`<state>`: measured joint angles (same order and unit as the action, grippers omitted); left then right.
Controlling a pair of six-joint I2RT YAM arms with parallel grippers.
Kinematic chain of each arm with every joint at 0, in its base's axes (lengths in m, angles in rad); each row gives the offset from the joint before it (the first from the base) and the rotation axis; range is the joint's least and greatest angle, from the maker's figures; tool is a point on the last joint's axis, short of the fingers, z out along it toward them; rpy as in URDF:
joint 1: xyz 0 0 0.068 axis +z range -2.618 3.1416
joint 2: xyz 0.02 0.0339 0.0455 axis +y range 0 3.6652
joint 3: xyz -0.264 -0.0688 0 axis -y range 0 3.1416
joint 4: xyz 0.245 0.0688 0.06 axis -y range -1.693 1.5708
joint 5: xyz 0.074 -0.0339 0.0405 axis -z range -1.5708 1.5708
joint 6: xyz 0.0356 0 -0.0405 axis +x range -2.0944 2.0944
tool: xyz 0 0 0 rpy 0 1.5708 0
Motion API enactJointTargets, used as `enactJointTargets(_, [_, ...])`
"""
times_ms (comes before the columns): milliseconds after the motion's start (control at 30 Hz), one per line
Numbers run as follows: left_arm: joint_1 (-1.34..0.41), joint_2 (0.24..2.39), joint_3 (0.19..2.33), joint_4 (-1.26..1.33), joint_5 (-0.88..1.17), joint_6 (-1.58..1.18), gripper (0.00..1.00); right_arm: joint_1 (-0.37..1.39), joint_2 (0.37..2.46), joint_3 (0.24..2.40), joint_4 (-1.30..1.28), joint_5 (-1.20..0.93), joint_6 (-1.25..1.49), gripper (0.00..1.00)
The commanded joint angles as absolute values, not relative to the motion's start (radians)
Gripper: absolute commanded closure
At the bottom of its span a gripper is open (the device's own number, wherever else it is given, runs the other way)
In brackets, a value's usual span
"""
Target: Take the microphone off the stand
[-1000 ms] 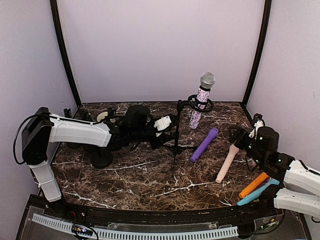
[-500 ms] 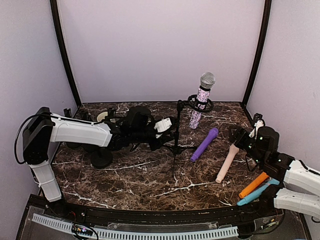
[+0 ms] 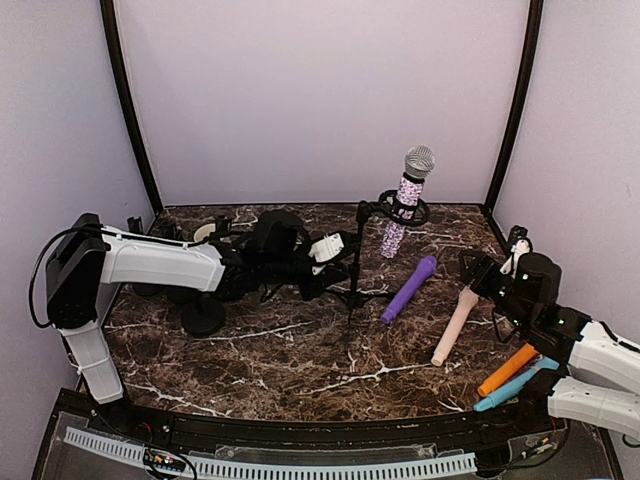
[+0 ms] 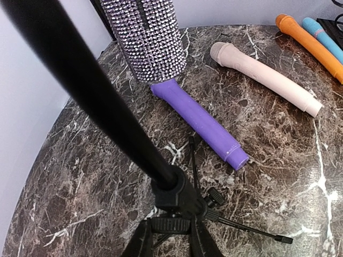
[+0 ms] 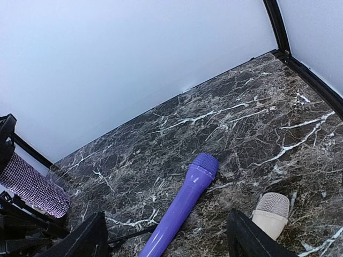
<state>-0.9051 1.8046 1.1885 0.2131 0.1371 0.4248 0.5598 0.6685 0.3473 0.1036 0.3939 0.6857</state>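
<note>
A sparkly rhinestone microphone (image 3: 405, 200) with a silver head sits tilted in the clip at the top of a black tripod stand (image 3: 355, 250). My left gripper (image 3: 335, 262) is shut on the stand low down, near its leg hub. In the left wrist view the gripper (image 4: 170, 235) clamps the stand's knurled collar (image 4: 170, 224), with the pole (image 4: 102, 101) and the microphone body (image 4: 147, 40) above. My right gripper (image 3: 480, 275) is open and empty at the right, well away from the stand. In the right wrist view the right gripper (image 5: 169, 241) is wide open and the sparkly microphone (image 5: 35, 184) shows at the left edge.
A purple microphone (image 3: 408, 288) lies right of the stand's legs, and a beige microphone (image 3: 455, 325) lies beyond it. Orange (image 3: 507, 370) and blue (image 3: 515, 387) microphones lie by my right arm. A black round base (image 3: 203, 317) sits at the left.
The stand's top and the sparkly microphone have shifted slightly to the right. My left gripper stays shut on the stand. The right arm has barely moved.
</note>
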Motion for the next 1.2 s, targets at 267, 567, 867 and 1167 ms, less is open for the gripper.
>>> enactJointTargets(267, [-0.855,1.797,1.209,0.168,0.373,0.185,0.91,0.552,0.664,0.354,0.114,0.407,0.68,0.23])
enactJointTargets(567, [-0.778,1.84,1.243,0.135,0.576,0.017,0.92,0.552,0.682,0.357,0.115,0.403,0.688,0.23])
enactJointTargets(867, [-0.74,1.887,1.268,0.132,0.679,-0.117,0.92,0.552,0.699,0.368,0.114,0.402,0.685,0.23])
enactJointTargets(1167, [-0.72,1.918,1.284,0.127,0.754,-0.194,0.92,0.551,0.704,0.37,0.114,0.399,0.689,0.23])
